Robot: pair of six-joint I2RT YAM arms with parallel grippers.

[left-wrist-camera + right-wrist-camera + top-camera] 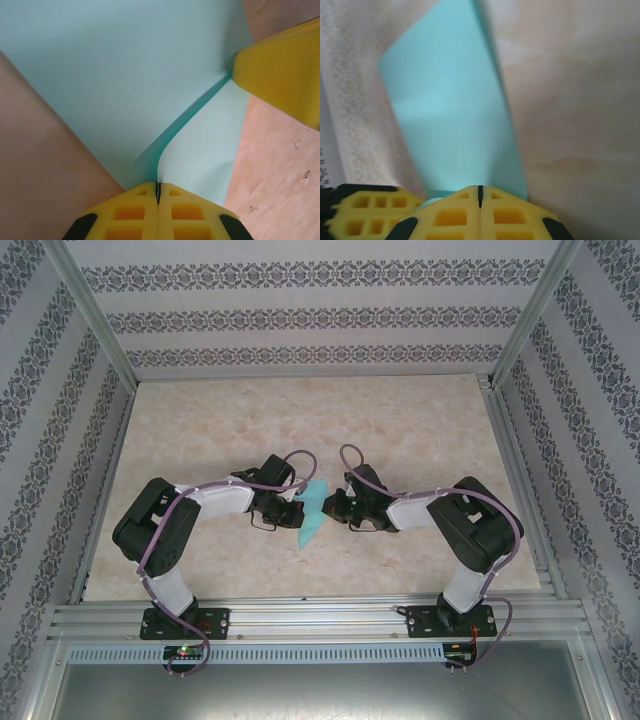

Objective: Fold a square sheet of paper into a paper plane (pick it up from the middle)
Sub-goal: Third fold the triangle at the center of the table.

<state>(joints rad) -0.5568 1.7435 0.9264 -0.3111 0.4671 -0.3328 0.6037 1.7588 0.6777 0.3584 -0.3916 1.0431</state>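
Item: turquoise paper sheet [312,512], partly folded (one darker crease across it), mid-table between the two arms. Held at one end by left gripper [158,188], yellow fingers pressed together on the creased edge. Held at the other by right gripper [480,191], fingers likewise closed on the paper. Underneath: marbled beige table [200,430].

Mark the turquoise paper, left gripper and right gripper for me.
turquoise paper [312,510]: top external view, middle of the folded sheet.
left gripper [158,186]: left wrist view, seam of shut yellow fingertips on the paper.
right gripper [480,190]: right wrist view, seam of shut yellow fingertips.
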